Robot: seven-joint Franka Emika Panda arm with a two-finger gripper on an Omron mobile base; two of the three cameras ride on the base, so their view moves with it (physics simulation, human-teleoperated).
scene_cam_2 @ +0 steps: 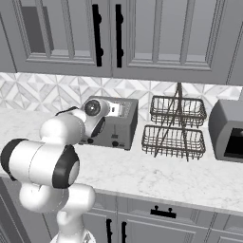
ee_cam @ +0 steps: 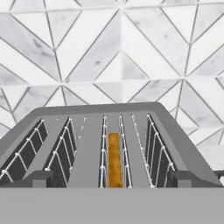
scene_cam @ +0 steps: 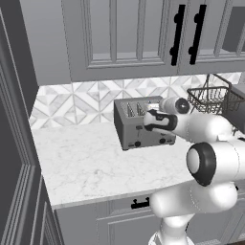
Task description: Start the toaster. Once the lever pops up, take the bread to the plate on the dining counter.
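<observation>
Where the white grey-veined marble worktop (scene_cam: 91, 162) meets a backsplash of triangular marble tiles (scene_cam: 72, 103), one boxy grey metal toaster (scene_cam: 136, 125) stands near the wall, with grey panelled cabinets (scene_cam: 129, 38) and their black handles above. Its top has four long slots lined with thin wire guards. Two wire baskets (scene_cam_2: 174, 126), stacked on one frame, sit just beside it. One slim orange-tan piece of bread (ee_cam: 114, 165) stands upright, sunk in a middle slot. Poised over the toaster's front, the gripper (ee_cam: 114, 179) is spread wide, holding nothing.
</observation>
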